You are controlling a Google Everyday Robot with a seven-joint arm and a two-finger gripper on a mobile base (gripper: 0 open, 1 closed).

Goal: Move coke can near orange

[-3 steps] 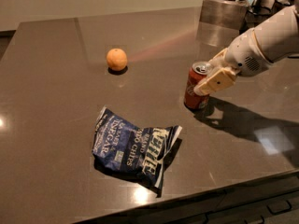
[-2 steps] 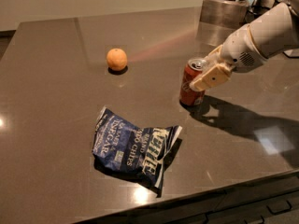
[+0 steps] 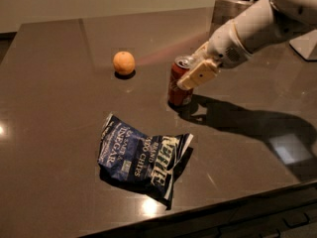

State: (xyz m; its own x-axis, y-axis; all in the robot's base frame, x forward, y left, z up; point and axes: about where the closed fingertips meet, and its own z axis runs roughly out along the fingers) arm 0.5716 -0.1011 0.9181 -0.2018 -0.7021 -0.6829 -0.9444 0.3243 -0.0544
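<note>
Item: coke can [image 3: 177, 86], upright on table [image 3: 59, 133], right of centre, apart from orange [image 3: 124, 62] at upper left; gripper [image 3: 189, 69] at can's upper half, fingers clamped on it; chip bag [image 3: 143, 155] in foreground, off path. Handling: hold can vertical; travel low; stop just beside orange without nudging it.

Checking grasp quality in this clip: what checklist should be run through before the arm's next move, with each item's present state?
1. Grasp: gripper shut on the coke can, near its top: ok.
2. Can beside the orange: not ok, it stands apart, to the orange's right.
3. Straight path between them: bare table, ok.
4. The chip bag out of that path: ok, it lies nearer the front edge.
5. Can's base lifted off the table: no.
</note>
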